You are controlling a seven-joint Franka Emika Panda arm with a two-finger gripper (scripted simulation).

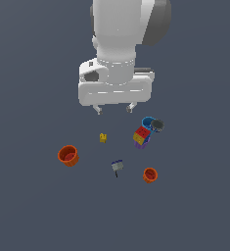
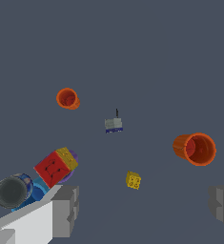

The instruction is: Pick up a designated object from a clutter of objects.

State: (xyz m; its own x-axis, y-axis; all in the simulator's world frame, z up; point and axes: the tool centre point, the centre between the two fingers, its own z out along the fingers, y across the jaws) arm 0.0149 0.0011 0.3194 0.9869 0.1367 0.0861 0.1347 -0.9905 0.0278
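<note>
Gripper: hangs above the grey floor, empty, jaws spread wide; in the wrist view its two grey fingers stand far apart at the frame's edges, nothing between them.

Multicoloured cube: the designated object, on the floor toward the exterior view's right, below and to the right of the fingertips. Red face and yellow face show in both views; its split into small squares reads only faintly.

Purple cup: a sliver behind the cube, touching it; the wrist view shows only a purple rim.

Blue cup and dark grey disc: just beside the cube. The wrist view shows the disc lying against the blue cup.

Tiny yellow block: alone, well apart from the cube; its dotted face shows only in the wrist view.

Large orange cup, upright; open mouth seen in the wrist view.

Small orange cup.

Grey hammer-like piece, between the two orange cups.
</note>
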